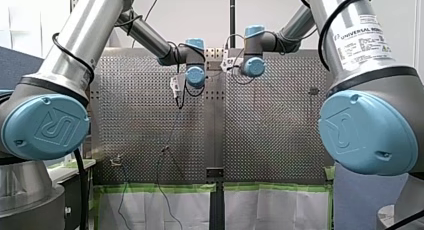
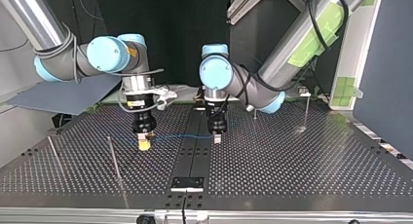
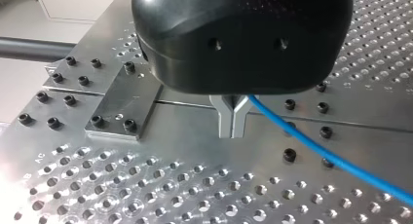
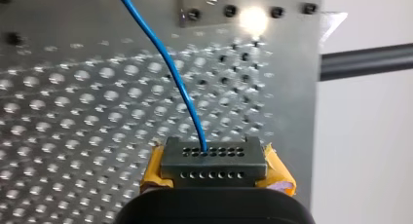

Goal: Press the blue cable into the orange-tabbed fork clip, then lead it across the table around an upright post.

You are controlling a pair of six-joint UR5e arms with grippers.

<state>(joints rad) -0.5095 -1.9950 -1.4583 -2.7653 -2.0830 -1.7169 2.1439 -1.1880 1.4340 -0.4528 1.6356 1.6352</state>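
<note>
Front view is taken from high behind the robot, looking far out over the perforated table (image 1: 270, 135). Top view is set low across that table, facing back toward the robot. Each wrist view is held close over the table surface, looking along the left gripper (image 3: 234, 124) or the right gripper (image 4: 213, 158). The blue cable (image 2: 180, 135) is shared by the top and both wrist views.

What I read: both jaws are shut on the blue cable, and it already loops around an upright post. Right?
Not quite. The left jaws are shut on the blue cable, the right jaws on the grey block it runs into, and the top view shows the cable strung straight between them, clear of every upright post.
</note>
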